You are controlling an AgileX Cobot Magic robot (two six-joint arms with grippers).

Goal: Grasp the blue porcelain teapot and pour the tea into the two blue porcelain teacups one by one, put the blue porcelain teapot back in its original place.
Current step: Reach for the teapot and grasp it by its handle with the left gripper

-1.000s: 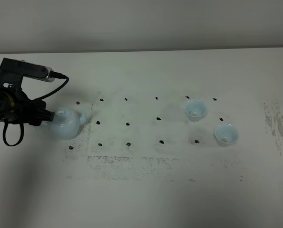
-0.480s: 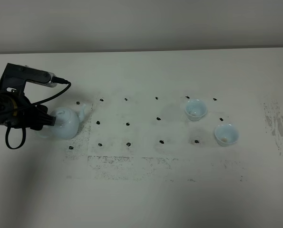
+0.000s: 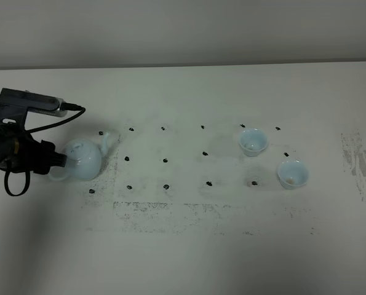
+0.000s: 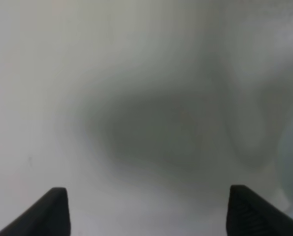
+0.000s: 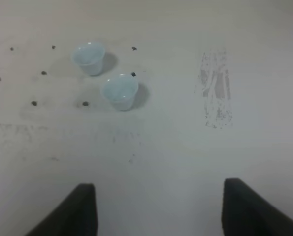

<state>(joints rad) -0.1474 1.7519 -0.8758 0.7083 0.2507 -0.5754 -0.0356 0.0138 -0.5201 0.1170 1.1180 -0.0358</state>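
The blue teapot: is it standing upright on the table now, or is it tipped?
Upright. The blue teapot rests on its base on the table, with its spout slanting upward, not lowered for pouring.

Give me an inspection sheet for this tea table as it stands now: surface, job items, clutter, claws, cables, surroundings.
Surface: white table, black dot marks in a grid, grey scuffs in the middle and at the right.
Job's things: blue porcelain teapot upright at the left, spout toward the far right; far teacup and near teacup upright at the right, not touching.
Clutter: nothing seen.
Grippers: left claw open beside the teapot's handle side, nothing between its fingers; right claw open and empty, both teacups ahead of it.
Cables: black cable runs from the left wrist camera, clear of the teapot.
Surroundings: plain pale wall.
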